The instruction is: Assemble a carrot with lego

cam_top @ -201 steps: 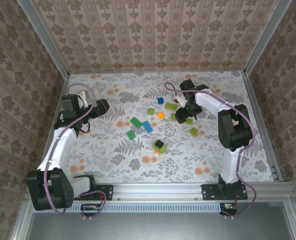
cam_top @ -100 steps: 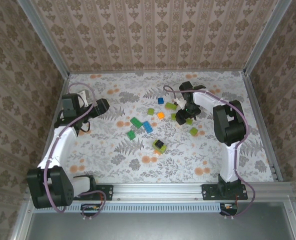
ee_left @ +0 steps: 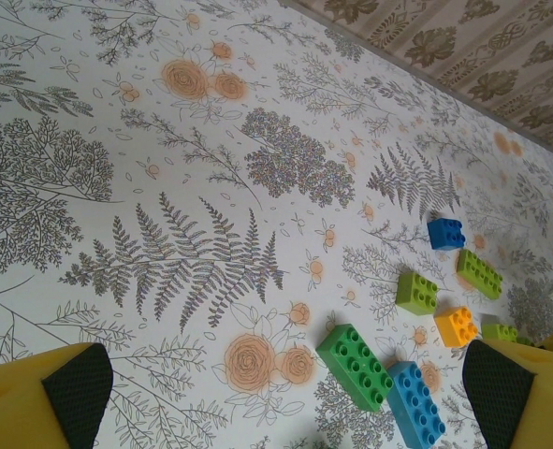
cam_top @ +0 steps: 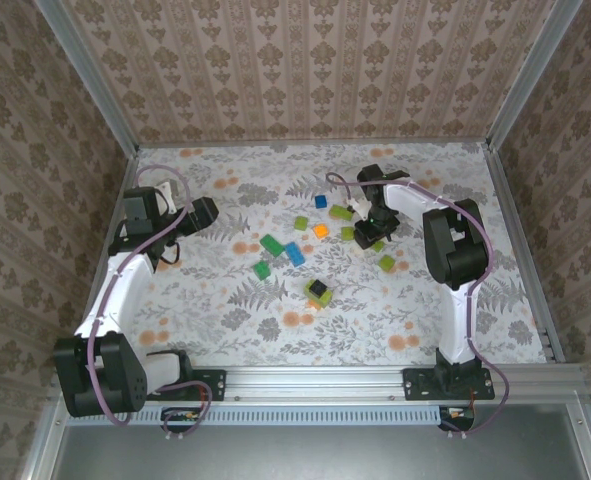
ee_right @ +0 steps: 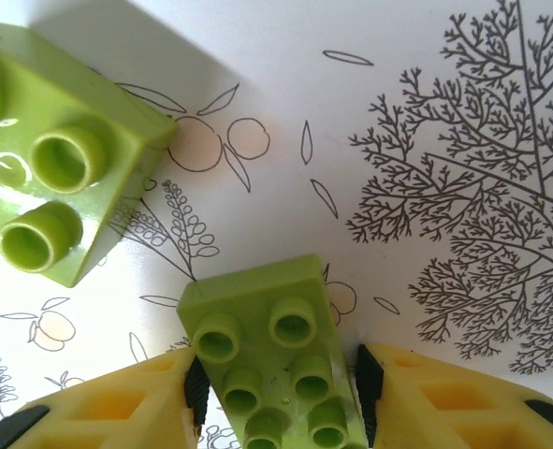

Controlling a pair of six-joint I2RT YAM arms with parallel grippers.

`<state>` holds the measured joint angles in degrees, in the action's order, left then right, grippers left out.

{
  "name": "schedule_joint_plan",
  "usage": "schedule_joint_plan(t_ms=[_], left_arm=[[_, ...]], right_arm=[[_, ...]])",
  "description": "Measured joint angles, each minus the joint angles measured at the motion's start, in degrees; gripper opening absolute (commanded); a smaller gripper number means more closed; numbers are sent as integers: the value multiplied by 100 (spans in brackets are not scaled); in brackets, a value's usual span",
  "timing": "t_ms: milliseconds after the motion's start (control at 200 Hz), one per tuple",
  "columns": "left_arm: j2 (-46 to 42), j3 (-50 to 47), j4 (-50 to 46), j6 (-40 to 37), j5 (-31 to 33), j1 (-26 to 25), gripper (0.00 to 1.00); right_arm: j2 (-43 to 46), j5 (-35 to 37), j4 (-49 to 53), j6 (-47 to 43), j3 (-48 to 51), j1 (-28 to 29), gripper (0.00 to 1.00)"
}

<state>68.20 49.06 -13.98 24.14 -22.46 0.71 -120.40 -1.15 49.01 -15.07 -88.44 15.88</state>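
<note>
Loose lego bricks lie mid-table: a dark green one, a blue one, an orange one and several lime ones. My right gripper is down among them at the right. Its pads are closing on both long sides of a lime-green brick, which lies slightly askew on the table between them. A second lime brick lies just beyond it. My left gripper hovers open at the left with nothing between its fingers. It looks toward the dark green brick and the blue brick. The carrot is out of view.
A black brick sits on a lime one nearer the front. A small blue brick and a lime brick lie at the cluster's edges. Patterned walls and metal rails enclose the flowered table.
The right gripper's jaws have closed in around the lime-green brick, and that arm has settled slightly toward it. The left arm has not moved.
</note>
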Motion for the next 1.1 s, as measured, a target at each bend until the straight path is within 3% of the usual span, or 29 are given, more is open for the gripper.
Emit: schedule_joint_plan(t_ms=[370,590,840,1095], left_arm=[[0,0,-4,-2,-2,-33,100],[0,0,-24,-20,0,-37,100],[0,9,-66,-26,20,-66,100],[0,11,-68,-46,26,-111,100]], right_arm=[[85,-101,-66,437,101,-11,30],[656,-225,-61,1134,691,94,31],[2245,-236,334,1700,1032,1268,33],[2658,-321,1019,1834,490,2179,33]])
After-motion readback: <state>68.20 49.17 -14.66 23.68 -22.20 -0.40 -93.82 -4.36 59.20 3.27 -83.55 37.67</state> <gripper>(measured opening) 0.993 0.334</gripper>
